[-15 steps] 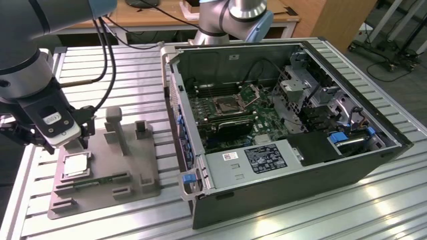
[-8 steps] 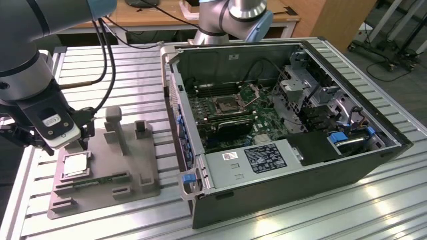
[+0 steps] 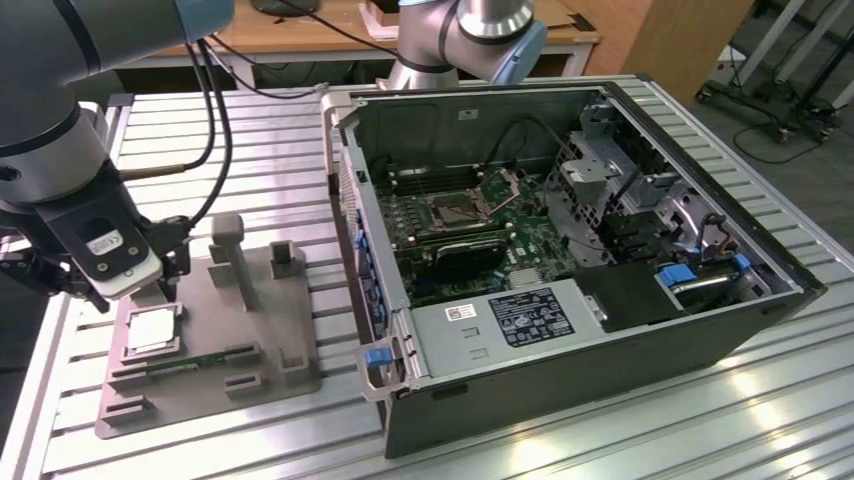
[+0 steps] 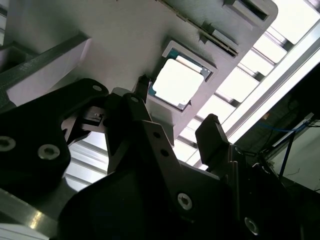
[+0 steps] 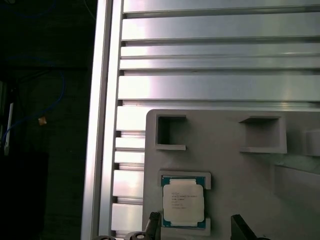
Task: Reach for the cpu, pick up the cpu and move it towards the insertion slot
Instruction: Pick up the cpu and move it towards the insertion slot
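Only one cpu point(image 5: 183, 201), flat in a square recess of one grey fixture point(image 3: 267, 325). Above it, one claw point(image 5: 195, 223), released, two fingers point(image 4: 212, 132) spread either side. Well apart, one insertion slot point(image 3: 454, 210) inside one open computer case point(image 3: 561, 400) on the tabletop point(image 3: 267, 130).

Slatted bench, office corner behind.
I work on a ribbed aluminium table point(image 3: 641, 420) with bright glare on the slats at the exterior view's right. A wooden desk point(image 3: 307, 35) stands behind it with a wood panel point(image 3: 674, 40) beside. Black cables point(image 3: 781, 135) lie on the grey floor point(image 3: 827, 160). In the first wrist view, the floor past the table edge is dark.
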Tool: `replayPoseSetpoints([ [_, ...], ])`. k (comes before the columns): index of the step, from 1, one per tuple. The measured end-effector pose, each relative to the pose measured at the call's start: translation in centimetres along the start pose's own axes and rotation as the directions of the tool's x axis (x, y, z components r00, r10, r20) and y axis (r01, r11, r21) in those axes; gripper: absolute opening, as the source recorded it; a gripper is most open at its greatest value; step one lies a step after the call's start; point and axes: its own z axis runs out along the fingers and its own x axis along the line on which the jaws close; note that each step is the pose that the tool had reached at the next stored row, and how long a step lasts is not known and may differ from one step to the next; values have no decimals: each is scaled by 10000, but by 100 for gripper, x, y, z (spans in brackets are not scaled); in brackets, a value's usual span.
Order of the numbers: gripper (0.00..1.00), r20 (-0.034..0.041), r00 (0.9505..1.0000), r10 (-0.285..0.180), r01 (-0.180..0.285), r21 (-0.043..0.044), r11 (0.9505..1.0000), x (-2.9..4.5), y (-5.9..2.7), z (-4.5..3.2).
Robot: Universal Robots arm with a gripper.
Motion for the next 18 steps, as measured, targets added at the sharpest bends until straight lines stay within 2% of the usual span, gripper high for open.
replayPoseSetpoints([
  [18,65,-1,10000,-2,2,-4,10000,0,-22,67],
])
